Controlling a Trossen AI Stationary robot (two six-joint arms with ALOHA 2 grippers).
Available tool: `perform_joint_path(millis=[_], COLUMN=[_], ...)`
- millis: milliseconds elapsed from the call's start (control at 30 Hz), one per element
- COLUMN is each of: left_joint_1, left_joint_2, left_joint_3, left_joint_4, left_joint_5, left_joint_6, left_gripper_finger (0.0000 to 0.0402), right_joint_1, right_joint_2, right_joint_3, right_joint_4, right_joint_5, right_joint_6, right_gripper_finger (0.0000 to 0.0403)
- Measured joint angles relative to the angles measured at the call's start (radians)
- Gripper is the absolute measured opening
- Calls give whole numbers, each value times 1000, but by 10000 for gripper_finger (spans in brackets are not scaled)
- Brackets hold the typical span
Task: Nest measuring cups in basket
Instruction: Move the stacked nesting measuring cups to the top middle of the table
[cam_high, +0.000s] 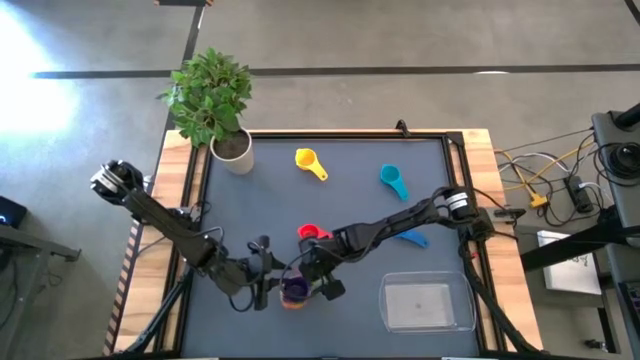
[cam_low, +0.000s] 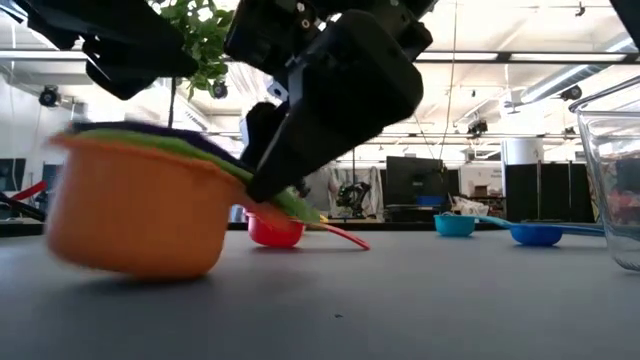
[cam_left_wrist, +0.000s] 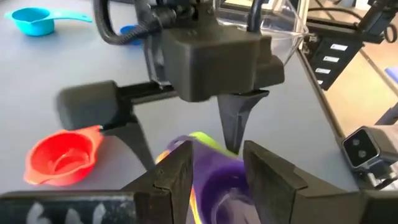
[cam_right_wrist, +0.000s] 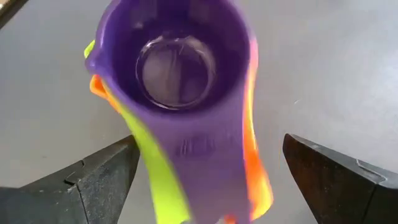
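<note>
Nested cups near the table's front edge: a purple cup (cam_right_wrist: 171, 74) sits inside a green cup (cam_right_wrist: 158, 180), which sits inside an orange cup (cam_low: 135, 215). In the low view the stack tilts, its handles running down and toward the right gripper (cam_high: 322, 280). The right wrist view shows the handles lying together between that gripper's two fingers (cam_right_wrist: 93, 180), which stand wide apart with table showing on either side; whether they touch the handles cannot be told. The left gripper (cam_high: 262, 280) is just beside the stack, its fingers (cam_left_wrist: 177, 177) parted with nothing between them.

A red cup (cam_high: 312, 233) lies just behind the stack. Farther back lie a yellow cup (cam_high: 308, 162) and a teal cup (cam_high: 392, 180); a blue cup (cam_high: 413, 238) lies under the right arm. The basket (cam_high: 428, 305) stands at the front right corner, well apart from the stack. A potted plant (cam_high: 215, 105) occupies the rear left corner.
</note>
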Motion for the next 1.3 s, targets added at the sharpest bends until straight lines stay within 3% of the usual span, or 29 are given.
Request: perform_joint_path(millis=[533, 1300], left_joint_1=[-1, -18], left_joint_2=[138, 135], left_joint_3=[76, 82], left_joint_4=[-6, -63], left_joint_5=[78, 105], left_joint_6=[-85, -187], left_gripper_finger=[122, 123], right_joint_1=[-1, -17], right_joint_2=[1, 2], right_joint_3=[1, 0], right_joint_4=[14, 87], right_joint_5=[0, -61], right_joint_6=[-50, -124], right_gripper_finger=[382, 382])
